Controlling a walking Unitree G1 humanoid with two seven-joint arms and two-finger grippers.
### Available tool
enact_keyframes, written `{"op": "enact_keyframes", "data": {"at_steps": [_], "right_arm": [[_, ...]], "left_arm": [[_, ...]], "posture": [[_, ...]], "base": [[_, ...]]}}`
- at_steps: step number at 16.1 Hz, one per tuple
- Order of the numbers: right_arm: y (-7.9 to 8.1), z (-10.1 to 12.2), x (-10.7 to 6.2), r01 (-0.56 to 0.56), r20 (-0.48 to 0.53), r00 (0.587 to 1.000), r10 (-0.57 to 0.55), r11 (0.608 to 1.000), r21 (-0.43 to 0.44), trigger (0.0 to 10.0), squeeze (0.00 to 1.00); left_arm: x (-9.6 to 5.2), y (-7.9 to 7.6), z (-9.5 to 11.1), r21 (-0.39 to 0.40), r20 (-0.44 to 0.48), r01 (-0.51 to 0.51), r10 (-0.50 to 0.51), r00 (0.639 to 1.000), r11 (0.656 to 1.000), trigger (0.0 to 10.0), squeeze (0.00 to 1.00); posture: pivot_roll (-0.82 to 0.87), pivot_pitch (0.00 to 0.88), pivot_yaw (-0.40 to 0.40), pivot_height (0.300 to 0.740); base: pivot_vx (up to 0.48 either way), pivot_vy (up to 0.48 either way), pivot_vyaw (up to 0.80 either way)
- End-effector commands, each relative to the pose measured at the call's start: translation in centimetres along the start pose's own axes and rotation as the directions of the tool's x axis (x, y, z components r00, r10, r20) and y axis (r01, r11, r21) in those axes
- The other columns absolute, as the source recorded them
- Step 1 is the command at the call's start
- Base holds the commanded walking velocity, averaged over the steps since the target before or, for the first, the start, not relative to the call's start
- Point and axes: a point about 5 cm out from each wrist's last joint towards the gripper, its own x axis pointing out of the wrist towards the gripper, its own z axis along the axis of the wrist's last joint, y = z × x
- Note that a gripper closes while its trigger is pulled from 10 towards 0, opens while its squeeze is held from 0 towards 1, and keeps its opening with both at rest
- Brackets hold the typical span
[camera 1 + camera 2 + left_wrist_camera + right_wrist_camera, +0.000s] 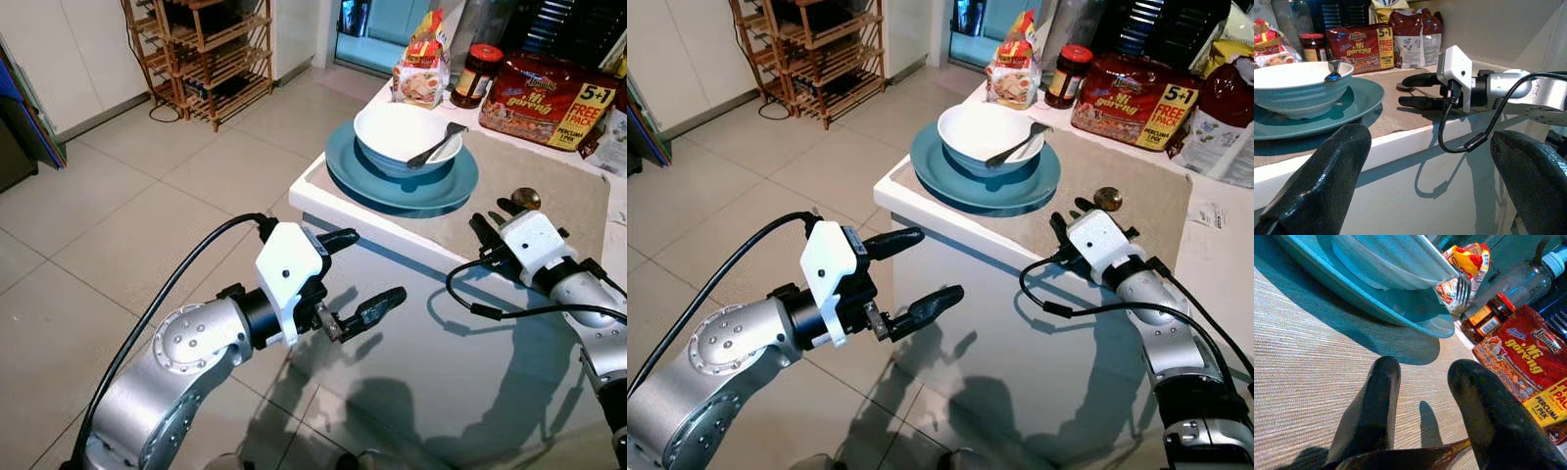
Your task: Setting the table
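A white bowl [397, 132] with a fork [438, 146] in it stands on a blue plate [446, 193], which lies on a beige placemat [580, 196] near the table's corner. My right gripper [488, 212] rests low over the mat just right of the plate, fingers pointing toward the back. Its fingers [1382, 396] stand a little apart, open around a brown spoon whose handle [1410, 455] crosses between them; the spoon's bowl [526, 198] sticks out beside the far finger. Off the table's front edge, my left gripper [377, 264] hangs open over the floor with nothing in it.
At the back of the white table [372, 223] stand a red noodle pack [549, 98], a dark jar [477, 73] and a snack bag [423, 64]. A wooden rack [211, 54] stands across the tiled floor to the left.
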Motion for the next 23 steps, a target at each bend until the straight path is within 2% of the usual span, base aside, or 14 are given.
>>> {"op": "enact_keyframes", "data": {"at_steps": [1, 4, 6, 7, 8, 10, 12, 14, 16, 18, 19, 20, 22, 23], "right_arm": [[-0.9, 0.1, -0.3, 0.015, 0.01, 1.0, -0.014, 1.0, -0.004, 10.0, 1.0], [-0.2, 0.3, -1.9, -0.11, 0.052, 0.993, 0.111, 0.994, -0.014, 10.0, 1.0], [-0.5, 0.7, -2.4, -0.154, 0.069, 0.985, 0.156, 0.988, -0.032, 10.0, 1.0], [-1.4, 1.4, -2.8, -0.199, 0.08, 0.976, 0.201, 0.98, -0.028, 10.0, 0.4], [-2.6, 2.3, -2.7, -0.208, 0.094, 0.973, 0.209, 0.978, -0.014, 10.0, 0.0], [-3.6, 2.8, -2.4, -0.204, 0.105, 0.974, 0.2, 0.978, 0.032, 10.0, 0.0], [-4.5, 2.6, -1.9, -0.213, 0.079, 0.976, 0.202, 0.963, 0.167, 10.0, 0.0], [-6.0, 1.5, -1.1, -0.057, -0.021, 0.997, 0.068, 0.94, 0.336, 10.0, 0.0], [-6.9, 1.3, -0.7, 0.029, -0.057, 0.998, -0.007, 0.919, 0.392, 10.0, 0.0], [-9.4, 1.2, -0.1, 0.205, -0.126, 0.979, -0.163, 0.832, 0.516, 10.0, 0.0], [-9.8, 1.1, 0.0, 0.234, -0.144, 0.972, -0.186, 0.81, 0.538, 10.0, 0.0], [-10.5, 1.1, 0.2, 0.261, -0.158, 0.965, -0.208, 0.761, 0.594, 10.0, 0.0], [-10.7, 1.9, 0.5, 0.216, -0.102, 0.975, -0.197, 0.745, 0.631, 10.0, 0.0], [-10.7, 3.2, 0.8, 0.144, -0.019, 0.985, -0.17, 0.765, 0.628, 10.0, 0.0]], "left_arm": [[0.0, -0.1, 0.6, 0.014, 0.014, 0.02, -0.02, 1.0, 1.0, 10.0, 0.0], [-0.4, -0.3, 0.5, 0.011, 0.007, 0.017, -0.017, 1.0, 1.0, 10.0, 0.0], [-0.7, -0.2, 0.5, 0.009, -0.001, 0.018, -0.018, 1.0, 1.0, 10.0, 0.0], [-0.9, -0.1, 0.4, 0.011, -0.01, 0.019, -0.019, 1.0, 1.0, 10.0, 0.0], [-1.0, 0.1, 0.3, 0.012, -0.015, 0.017, -0.016, 1.0, 1.0, 10.0, 0.0], [-0.9, 0.2, 0.3, 0.013, -0.018, 0.016, -0.016, 1.0, 1.0, 10.0, 0.0], [-0.8, 0.2, 0.3, 0.016, -0.017, 0.022, -0.021, 1.0, 1.0, 10.0, 0.0], [-0.9, 0.2, 0.2, 0.019, -0.02, 0.02, -0.019, 1.0, 1.0, 10.0, 0.0], [-0.9, 0.2, 0.2, 0.019, -0.021, 0.018, -0.018, 1.0, 1.0, 10.0, 0.0], [-1.0, 0.2, 0.2, 0.022, -0.026, 0.018, -0.018, 0.999, 1.0, 10.0, 0.0], [-1.0, 0.2, 0.2, 0.023, -0.027, 0.019, -0.018, 0.999, 1.0, 10.0, 0.0], [-1.0, 0.3, 0.2, 0.027, -0.028, 0.019, -0.019, 0.999, 0.999, 10.0, 0.0], [-1.1, 0.4, 0.2, 0.033, -0.029, 0.015, -0.015, 0.999, 0.999, 10.0, 0.0], [-1.1, 0.4, 0.2, 0.032, -0.03, 0.015, -0.014, 0.999, 0.999, 10.0, 0.0]], "posture": [[0.0, 0.065, -0.051, 0.74], [0.01, 0.066, -0.048, 0.74], [0.0, 0.066, -0.047, 0.74], [0.0, 0.064, -0.043, 0.74], [-0.01, 0.062, -0.04, 0.74], [-0.01, 0.059, -0.036, 0.74], [-0.01, 0.054, -0.037, 0.74], [0.0, 0.051, -0.041, 0.74], [0.0, 0.051, -0.041, 0.74], [0.0, 0.046, -0.035, 0.74], [0.0, 0.046, -0.035, 0.74], [0.0, 0.046, -0.035, 0.74], [0.01, 0.046, -0.037, 0.74], [0.01, 0.047, -0.035, 0.74]], "base": [[0.0, 0.0, 0.0], [0.0, 0.0, 0.0], [0.0, 0.0, 0.0], [0.0, 0.0, 0.0], [0.0, 0.0, 0.0], [0.0, 0.0, 0.0], [0.0, 0.0, 0.0], [0.0, 0.0, 0.0], [0.0, 0.0, 0.0], [0.0, 0.0, 0.0], [0.0, 0.0, 0.0], [0.0, 0.0, 0.0], [0.0, 0.0, 0.0], [0.0, 0.0, 0.0]]}}
